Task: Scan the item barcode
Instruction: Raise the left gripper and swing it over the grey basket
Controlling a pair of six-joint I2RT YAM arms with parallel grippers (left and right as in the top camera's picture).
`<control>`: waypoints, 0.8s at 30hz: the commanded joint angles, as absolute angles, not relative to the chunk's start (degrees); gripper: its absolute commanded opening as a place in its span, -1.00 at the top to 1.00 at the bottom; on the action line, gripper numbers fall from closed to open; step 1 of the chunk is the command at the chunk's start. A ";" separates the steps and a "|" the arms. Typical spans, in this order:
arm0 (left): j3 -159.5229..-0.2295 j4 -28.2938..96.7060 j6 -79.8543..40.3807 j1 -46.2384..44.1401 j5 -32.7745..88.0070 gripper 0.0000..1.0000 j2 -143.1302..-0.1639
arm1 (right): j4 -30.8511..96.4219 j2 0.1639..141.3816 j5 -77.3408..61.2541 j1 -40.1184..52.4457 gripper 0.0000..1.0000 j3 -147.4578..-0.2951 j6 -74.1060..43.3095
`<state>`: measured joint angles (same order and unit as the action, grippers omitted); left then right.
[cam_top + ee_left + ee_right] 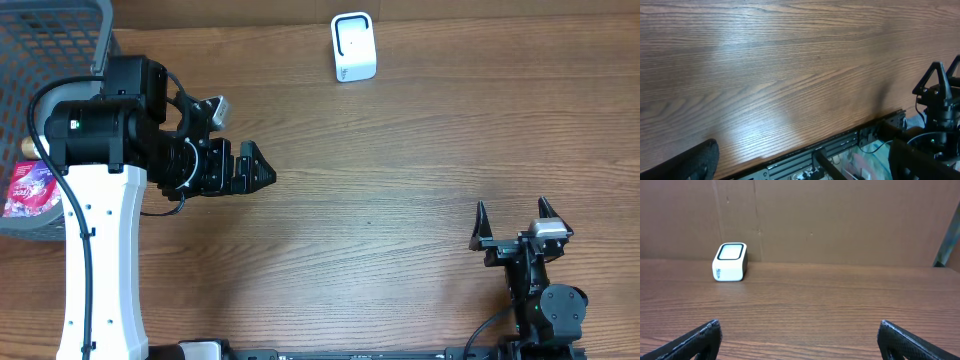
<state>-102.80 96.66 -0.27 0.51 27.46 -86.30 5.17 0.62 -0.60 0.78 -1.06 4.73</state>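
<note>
Scanner point(353, 47) sits upright at the far edge of the desk point(400, 170), a small white box w/ a dark-framed window. Overhead gives us its top. The right wrist view gives us its front face, left of centre, w/ a brown board wall point(840, 220) right behind it.

Only the overhead view shows the grey wire basket point(50, 60) at the far-left corner. Inside it, at the near side, lies a pink packet point(28, 188), partly hidden by the left arm point(100, 260). We can't make out a barcode on it. Neither wrist cam picks up basket or packet.

The left pincer point(255, 170) hovers over bare wood just right of the basket, pointing toward the desk's middle, holding nothing. From overhead we can't judge its gap. Its own cam shows the two fingers at opposite bottom corners, spread wide, w/ only wood grain and the black rail point(840, 142) along the near desk edge btwn them. That cam also catches the right arm point(940, 100) at frame right.

The right pincer point(512, 212) stands near the front-right corner, fingers spread wide, empty, aimed at the far edge and well apart from the scanner.
</note>
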 commanded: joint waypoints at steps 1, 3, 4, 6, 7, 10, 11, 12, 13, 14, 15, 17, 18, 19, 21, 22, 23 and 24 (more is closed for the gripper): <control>-104.40 96.79 -1.52 0.73 28.29 -1.00 -86.52 | 4.84 0.16 -0.08 0.51 -1.00 -0.45 4.95; -104.40 96.77 -1.54 0.73 27.66 -1.00 -86.52 | 4.84 0.16 -0.05 0.51 -1.00 -0.45 4.95; -104.40 96.64 -1.54 0.73 27.38 -0.99 -86.52 | 4.84 0.16 -0.05 0.51 -1.00 -0.45 4.95; -104.40 95.68 -2.48 0.73 25.98 -1.00 -86.52 | 4.84 0.16 -0.05 0.51 -1.00 -0.45 4.95; -104.42 95.09 -3.44 0.73 25.15 -1.00 -86.52 | 4.84 0.16 -0.05 0.51 -1.00 -0.45 4.95; -104.42 93.69 -6.42 0.84 22.79 -1.00 -86.52 | 4.84 0.16 -0.08 0.51 -1.00 -0.45 4.95; -104.42 93.41 -7.20 0.84 21.96 -1.00 -86.52 | 4.84 0.16 -0.05 0.51 -1.00 -0.45 4.95; -104.42 93.32 -7.66 0.84 21.50 -0.99 -86.52 | 4.84 0.16 -0.05 0.51 -1.00 -0.45 4.95; -104.42 93.23 -8.43 0.84 20.75 -0.99 -86.52 | 4.84 0.16 -0.05 0.51 -1.00 -0.45 4.95; -104.42 93.23 -9.56 0.84 19.62 -1.00 -86.52 | 4.84 0.16 -0.05 0.51 -1.00 -0.45 4.97; -104.42 93.25 -10.61 0.84 18.31 -1.00 -86.52 | 4.84 0.16 -0.05 0.51 -1.00 -0.45 4.95; -104.42 93.65 -12.78 0.84 13.58 -1.00 -86.52 | 4.84 0.16 -0.05 0.51 -1.00 -0.45 4.95; -104.42 94.15 -14.76 0.84 10.87 -0.99 -86.52 | 4.84 0.16 -0.05 0.51 -1.00 -0.45 4.95; -104.42 94.63 -16.84 0.84 8.47 -1.00 -86.52 | 4.84 0.16 -0.05 0.51 -1.00 -0.45 4.95; -104.42 95.61 -20.73 0.84 3.79 -0.99 -86.52 | 4.84 0.16 -0.05 0.51 -1.00 -0.45 4.95; -104.42 95.81 -21.45 0.84 2.33 -1.00 -86.52 | 4.84 0.16 -0.05 0.51 -1.00 -0.45 4.95; -104.42 95.79 -21.47 0.84 1.21 -1.00 -86.52 | 4.84 0.16 -0.05 0.51 -1.00 -0.45 4.95; -104.42 95.74 -21.47 0.84 0.62 -1.00 -86.52 | 4.84 0.16 -0.05 0.51 -1.00 -0.45 4.95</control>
<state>-102.83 95.68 -16.86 0.51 8.29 -86.30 5.17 0.64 -0.60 0.78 -1.06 4.71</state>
